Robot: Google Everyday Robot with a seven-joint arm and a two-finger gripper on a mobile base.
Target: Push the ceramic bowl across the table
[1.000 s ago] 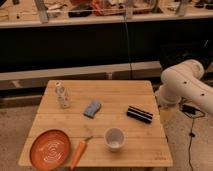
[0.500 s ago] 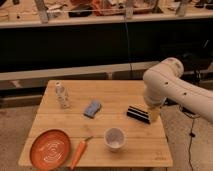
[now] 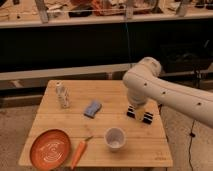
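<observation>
The ceramic bowl (image 3: 50, 148), orange with a white swirl inside, sits at the table's (image 3: 105, 122) front left corner. My white arm (image 3: 145, 82) reaches in from the right and bends down over the table's right side. The gripper is at the arm's lower end, above the black striped box (image 3: 140, 115), and its fingers show below the arm. It is far to the right of the bowl and holds nothing.
An orange carrot (image 3: 78, 153) lies just right of the bowl. A small white cup (image 3: 115, 138) stands at front centre. A blue sponge (image 3: 92, 108) lies mid-table, and a pale bottle (image 3: 62, 95) stands at back left. A dark counter runs behind.
The arm has swung left from beyond the table's right edge to over its right side, toward the black box. Bowl, carrot and cup have not moved.
</observation>
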